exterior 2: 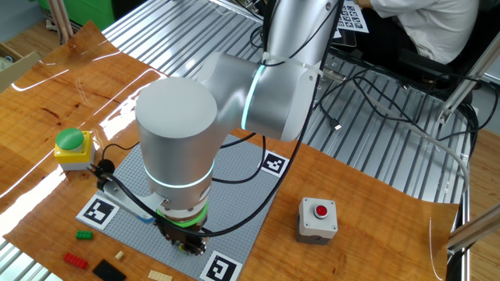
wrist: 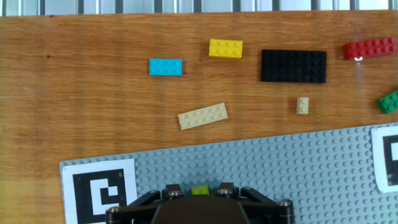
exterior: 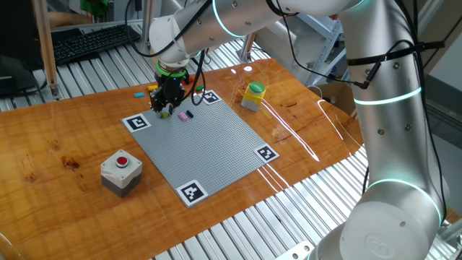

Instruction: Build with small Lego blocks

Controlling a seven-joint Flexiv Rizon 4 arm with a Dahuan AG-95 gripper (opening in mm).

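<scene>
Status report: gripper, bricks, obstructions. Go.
Gripper down on the grey baseplate, a yellow-green brick between its fingers; grip unclear. Loose bricks on the wood beyond the plate. Nothing blocking.

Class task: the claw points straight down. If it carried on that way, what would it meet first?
Most likely the small yellow-green brick seen between the fingers of the claw, which sits on the grey baseplate. How much gap remains above the brick cannot be judged.

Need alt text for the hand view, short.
The gripper is low over a grey baseplate, a small green brick between its fingers. On the wooden table beyond lie loose bricks: blue, yellow, black, red, tan.
</scene>
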